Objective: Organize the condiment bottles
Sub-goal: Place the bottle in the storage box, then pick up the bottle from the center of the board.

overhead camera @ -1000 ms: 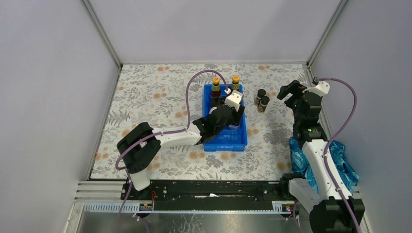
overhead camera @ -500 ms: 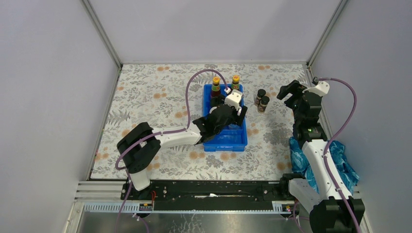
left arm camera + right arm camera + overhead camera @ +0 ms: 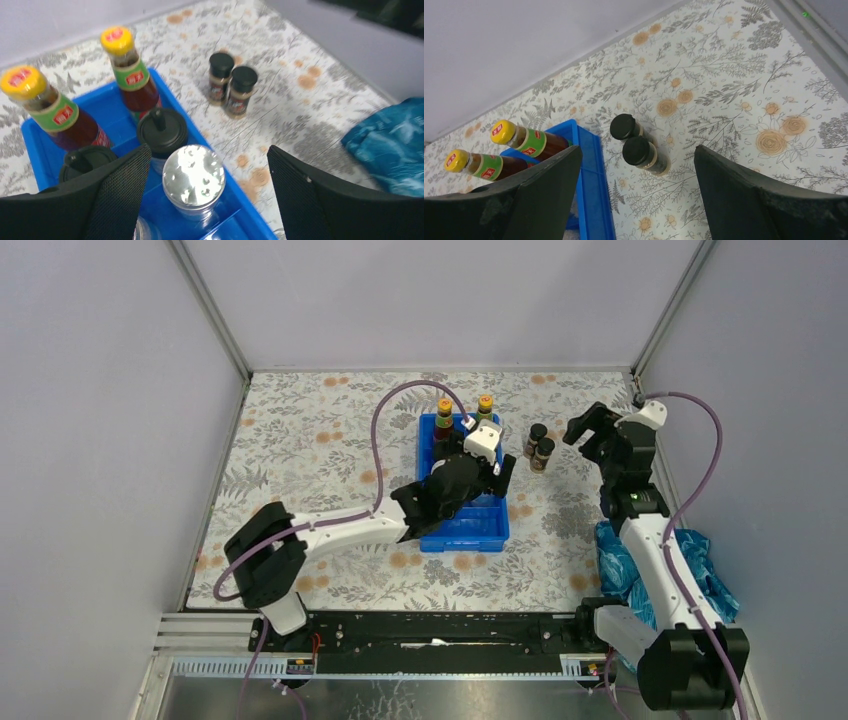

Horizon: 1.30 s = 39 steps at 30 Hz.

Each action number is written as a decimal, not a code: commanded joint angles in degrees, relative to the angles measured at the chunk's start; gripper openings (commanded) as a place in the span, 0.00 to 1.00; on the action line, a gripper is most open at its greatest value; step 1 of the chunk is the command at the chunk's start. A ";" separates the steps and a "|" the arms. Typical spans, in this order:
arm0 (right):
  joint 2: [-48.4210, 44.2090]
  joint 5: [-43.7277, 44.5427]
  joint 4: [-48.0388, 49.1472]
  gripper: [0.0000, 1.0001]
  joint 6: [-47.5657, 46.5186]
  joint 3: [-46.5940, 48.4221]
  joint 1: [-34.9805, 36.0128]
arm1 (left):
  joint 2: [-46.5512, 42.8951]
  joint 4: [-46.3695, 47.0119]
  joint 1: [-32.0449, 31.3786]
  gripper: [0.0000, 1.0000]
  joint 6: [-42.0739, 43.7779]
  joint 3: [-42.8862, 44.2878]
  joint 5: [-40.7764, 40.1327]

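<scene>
Left gripper [image 3: 207, 160]: fingers spread wide, holding nothing. It hangs over the blue compartmented plastic tray [image 3: 35, 150], above a squat jar with a shiny perforated silver lid [image 3: 194, 176].

Behind that jar stand two clear bottles with matte black domed caps [image 3: 162, 131]. At the tray's far end are two glossy dark red bottles with yellow-orange caps [image 3: 132, 75], upright. Like kinds are paired by compartment.

Two short dark black-capped jars [image 3: 644, 155] stand close together on the floral desk [image 3: 734, 90], just beside the tray, unsorted.

Right gripper [image 3: 636, 150]: open, empty, pointing nearly level, above and to the right of them. Probably the next pick.
</scene>
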 commanded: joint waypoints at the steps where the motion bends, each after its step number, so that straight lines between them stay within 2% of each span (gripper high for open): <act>1: 4.71 -5.18 -2.10 0.91 -1.14 5.99 -0.17 | -5.19 -0.33 -2.67 0.90 2.19 4.80 -4.17; 6: 15.34 -12.58 -9.08 0.93 -2.99 14.85 -0.08 | -9.46 -6.00 -4.65 0.91 1.62 8.14 -6.04; 16: 29.15 -15.55 -18.33 0.93 -5.56 28.09 -0.01 | -19.39 -14.27 -6.61 0.91 -6.93 5.07 -7.45; 31: 40.58 -5.27 -22.74 0.91 -15.13 36.50 7.68 | -24.69 -17.40 -10.18 0.92 -12.18 -1.18 -8.67; 39: 43.87 -1.36 -22.30 0.91 -17.30 37.47 8.41 | -28.63 -16.80 -10.27 0.92 -12.80 -5.03 -9.09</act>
